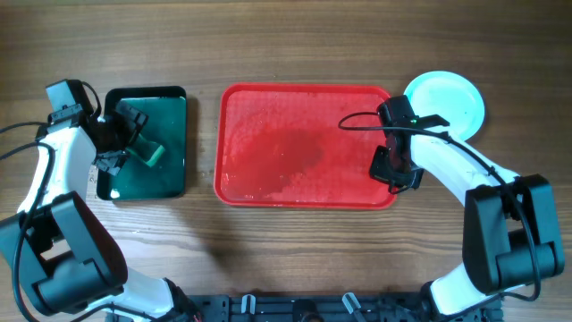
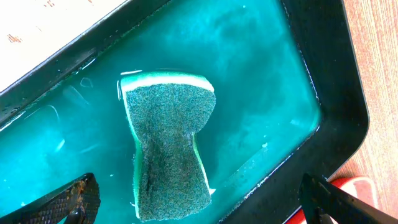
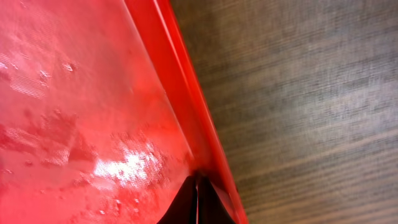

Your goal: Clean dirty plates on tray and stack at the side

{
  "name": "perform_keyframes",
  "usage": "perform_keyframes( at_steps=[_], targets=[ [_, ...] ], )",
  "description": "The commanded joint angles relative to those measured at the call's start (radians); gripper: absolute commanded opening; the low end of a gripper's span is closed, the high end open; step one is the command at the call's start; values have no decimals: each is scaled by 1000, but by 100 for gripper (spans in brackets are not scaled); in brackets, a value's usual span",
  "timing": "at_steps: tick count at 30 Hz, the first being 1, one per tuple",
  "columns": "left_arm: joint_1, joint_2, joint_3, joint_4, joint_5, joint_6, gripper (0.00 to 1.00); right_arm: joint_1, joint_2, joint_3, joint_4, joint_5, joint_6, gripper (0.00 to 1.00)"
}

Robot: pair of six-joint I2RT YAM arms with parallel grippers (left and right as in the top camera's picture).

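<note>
The red tray (image 1: 268, 183) lies in the middle of the table, wet and with no plates on it. A round pale plate (image 1: 447, 100) lies on the table just beyond the tray's far right corner; whether others lie under it I cannot tell. My right gripper (image 1: 394, 172) is shut and empty, with its tips over the tray's right rim (image 3: 186, 118) in the right wrist view (image 3: 198, 202). My left gripper (image 1: 132, 134) is open over the dark green tray (image 1: 170, 183). Its fingers (image 2: 199, 196) stand wide on either side of a green sponge (image 2: 168, 143) without touching it.
The dark green tray (image 2: 329, 81) holds teal water and the sponge (image 1: 148, 154). It stands left of the red tray with a narrow gap of wood between them. Bare wooden table (image 3: 311, 93) lies right of the red tray's rim.
</note>
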Motion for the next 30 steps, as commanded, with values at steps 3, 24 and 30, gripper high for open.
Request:
perform_keyframes(
  at_steps=[3, 24, 30],
  targets=[
    [3, 8, -2, 3, 5, 2, 100, -5, -15, 41, 7, -79, -56, 4],
    [3, 8, -2, 3, 5, 2, 100, -4, -909, 119, -430, -115, -114, 100],
    [3, 8, -2, 3, 5, 2, 100, -4, -864, 119, -432, -114, -116, 100]
  ],
)
